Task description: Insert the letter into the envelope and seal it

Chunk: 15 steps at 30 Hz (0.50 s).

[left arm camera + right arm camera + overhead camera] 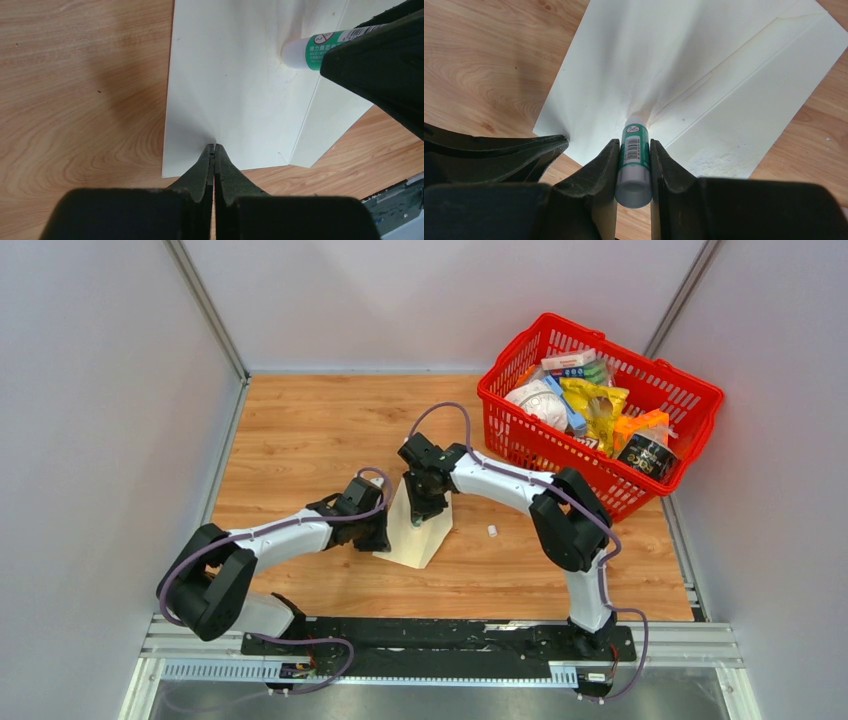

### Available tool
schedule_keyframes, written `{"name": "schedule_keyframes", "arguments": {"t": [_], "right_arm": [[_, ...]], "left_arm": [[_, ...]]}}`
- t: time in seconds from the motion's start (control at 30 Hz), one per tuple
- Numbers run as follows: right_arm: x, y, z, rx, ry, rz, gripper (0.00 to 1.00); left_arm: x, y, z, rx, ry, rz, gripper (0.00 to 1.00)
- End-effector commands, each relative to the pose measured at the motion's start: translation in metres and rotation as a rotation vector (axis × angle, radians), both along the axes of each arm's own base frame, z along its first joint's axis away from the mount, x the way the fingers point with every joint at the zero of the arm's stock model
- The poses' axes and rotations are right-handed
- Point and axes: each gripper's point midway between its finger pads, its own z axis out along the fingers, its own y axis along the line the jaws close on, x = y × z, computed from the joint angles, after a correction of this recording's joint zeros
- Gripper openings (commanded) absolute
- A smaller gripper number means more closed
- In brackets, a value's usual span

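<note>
On the table [300, 430] the envelope [415, 535] is pinched at its edge by the clenched left gripper [214, 150]. A glue stick [310, 50], grasped by the right gripper [633, 145], is pressed onto it; light, even strokes along the flap are advised. No letter is seen.

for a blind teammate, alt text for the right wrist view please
The right gripper holds a green-and-white glue stick, its tip pressed onto the cream envelope on the wooden table. The left gripper touches the envelope's lower-left corner.

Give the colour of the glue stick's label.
Green, on the glue stick; right wrist view.
</note>
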Motion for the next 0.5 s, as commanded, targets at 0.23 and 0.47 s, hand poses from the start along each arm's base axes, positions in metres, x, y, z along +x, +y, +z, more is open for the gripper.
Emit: {"name": "schedule_keyframes", "arguments": {"t": [0.23, 0.47], "right_arm": [[0.032, 0.006, 0.014, 0.010, -0.090, -0.011, 0.00], [0.018, 0.022, 0.026, 0.065, -0.095, 0.032, 0.00]], "left_arm": [[-0.012, 0.026, -0.012, 0.080, 0.053, -0.003, 0.00], [-0.011, 0.028, -0.010, 0.075, 0.052, -0.004, 0.00]]}}
